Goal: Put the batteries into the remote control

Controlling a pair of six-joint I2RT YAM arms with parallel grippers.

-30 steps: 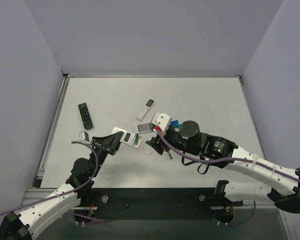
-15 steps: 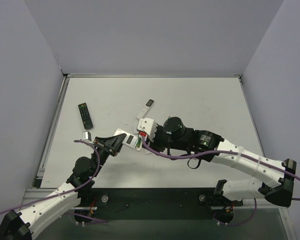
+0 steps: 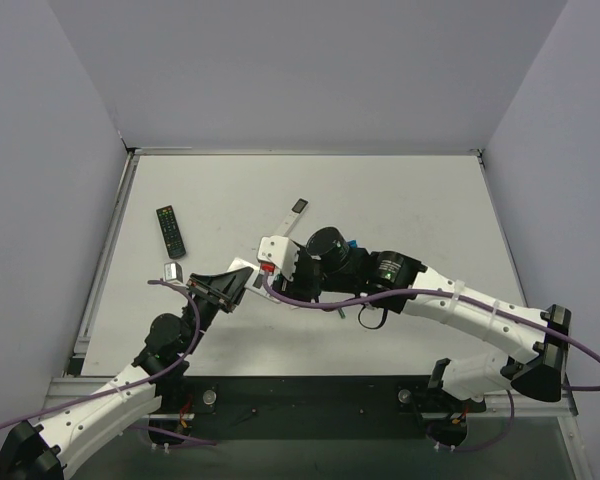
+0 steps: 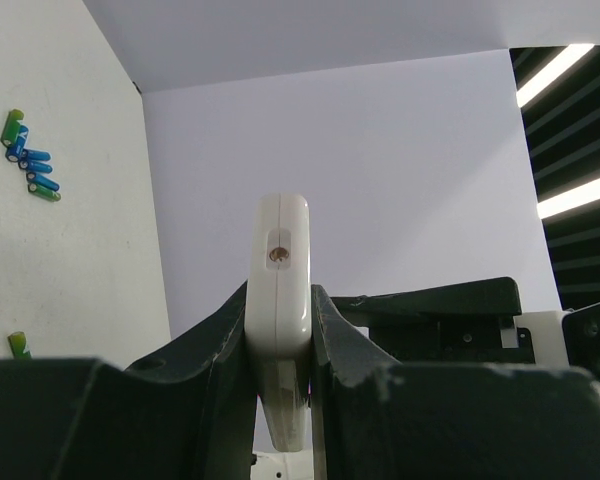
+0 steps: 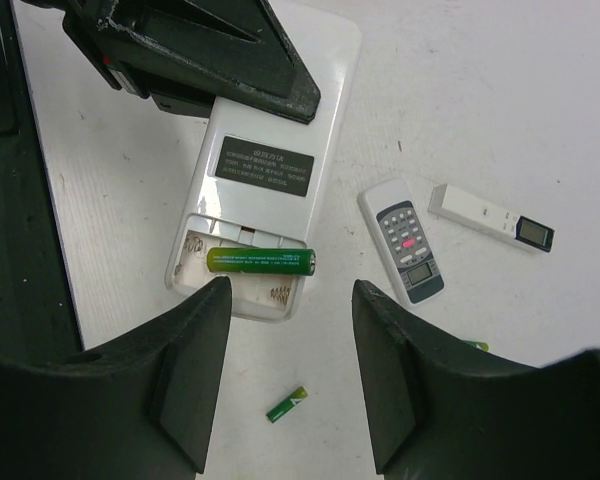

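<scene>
Right end effector: the right end effector (image 5: 290, 290) has its two black fingers spread with nothing between them, directly over the bay end of the remote.
Left end effector: the left end effector (image 4: 280, 295) is closed tight on the front and back faces of the large white plastic remote control (image 5: 250, 208), whose back faces the right wrist camera.
Battery bay: uncovered; one green cylindrical battery (image 5: 260, 261) lies across it, and bare spring coils show in the slot beside it.
Near surroundings: a loose green battery (image 5: 287, 403) lies on the white surface (image 3: 400, 200) just past the bay end. A small white remote with grey keys and a red button (image 5: 402, 240) lies beside a slim white remote with a dark end (image 5: 490, 215).
Farther out: a long black remote (image 3: 171, 230) lies well apart to the left.
Obstructions: the left end effector's black body covers the remote's far end. From above, the right wrist hides the bay.
View differences: only the left wrist view shows the cluster of blue and green batteries (image 4: 30, 165). Only the right wrist view shows the bay's contents.
Writing: a dark grey label (image 5: 265, 165) carries pale print, too small to read.
</scene>
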